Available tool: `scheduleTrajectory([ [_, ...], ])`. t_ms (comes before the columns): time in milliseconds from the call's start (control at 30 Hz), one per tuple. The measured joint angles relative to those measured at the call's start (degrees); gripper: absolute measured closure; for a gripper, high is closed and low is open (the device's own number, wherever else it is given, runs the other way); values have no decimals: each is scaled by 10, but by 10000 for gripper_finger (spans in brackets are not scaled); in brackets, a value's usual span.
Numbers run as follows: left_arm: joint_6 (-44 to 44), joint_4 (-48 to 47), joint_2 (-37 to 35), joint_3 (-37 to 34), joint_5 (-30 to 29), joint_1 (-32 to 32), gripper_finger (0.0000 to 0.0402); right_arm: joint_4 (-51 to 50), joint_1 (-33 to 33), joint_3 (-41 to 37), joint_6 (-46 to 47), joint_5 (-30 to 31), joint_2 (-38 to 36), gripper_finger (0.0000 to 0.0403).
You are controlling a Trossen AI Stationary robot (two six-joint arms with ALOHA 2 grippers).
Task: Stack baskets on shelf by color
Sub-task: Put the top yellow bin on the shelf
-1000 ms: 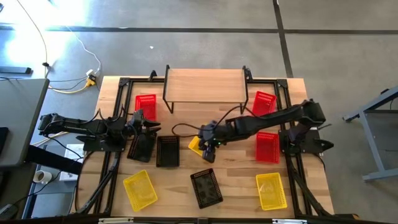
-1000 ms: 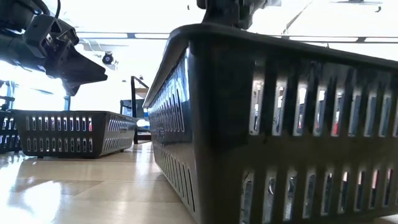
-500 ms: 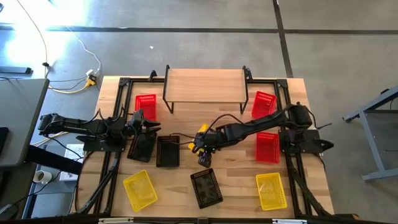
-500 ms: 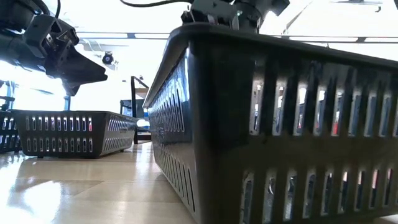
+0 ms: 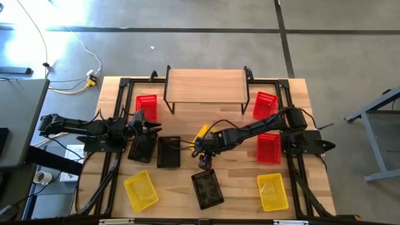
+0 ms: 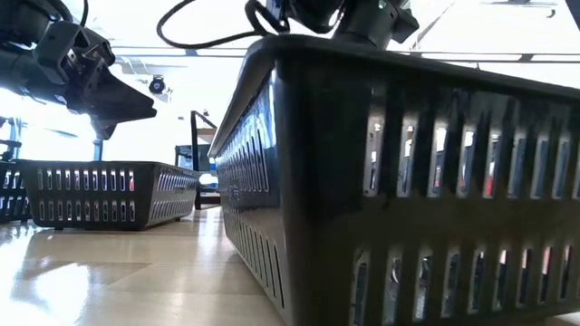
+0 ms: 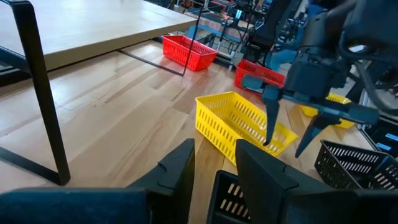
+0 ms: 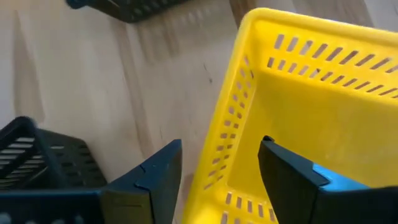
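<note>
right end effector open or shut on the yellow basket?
Open. The right end effector straddles the yellow basket wall, fingers either side with gaps showing.

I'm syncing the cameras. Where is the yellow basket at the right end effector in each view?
High: yellow basket mid-table, front of shelf.
Low: not seen.
Left wrist: centre, right end effector over it.
Right wrist: fills right side.
Landmark: right end effector.

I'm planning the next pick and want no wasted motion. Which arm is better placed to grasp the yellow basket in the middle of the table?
The right. Its end effector is open and straddles the rim of the yellow basket, one finger inside and one outside. The left end effector sits farther off, over the black baskets.
</note>
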Motion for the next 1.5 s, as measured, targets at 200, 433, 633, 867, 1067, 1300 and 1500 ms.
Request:
scheduleTrajectory([
  [200,-3,0,0,0,0,0,296,-1,-1,0,3,-2,3,274],
  [433,-45,0,0,0,0,0,295,-2,-8,0,0,-38,1,393],
  [633,-45,0,0,0,0,0,296,-21,-12,0,-10,-51,-24,396],
  [867,-45,0,0,0,0,0,295,-61,-15,0,-50,-57,-69,401],
  [1067,-45,0,0,0,0,0,295,-89,-21,0,-83,-87,-122,402],
  [1300,-45,0,0,0,0,0,295,-94,-33,0,-127,-97,-201,402],
  [1500,-45,0,0,0,0,0,295,-93,-51,0,-191,-20,-265,403],
])
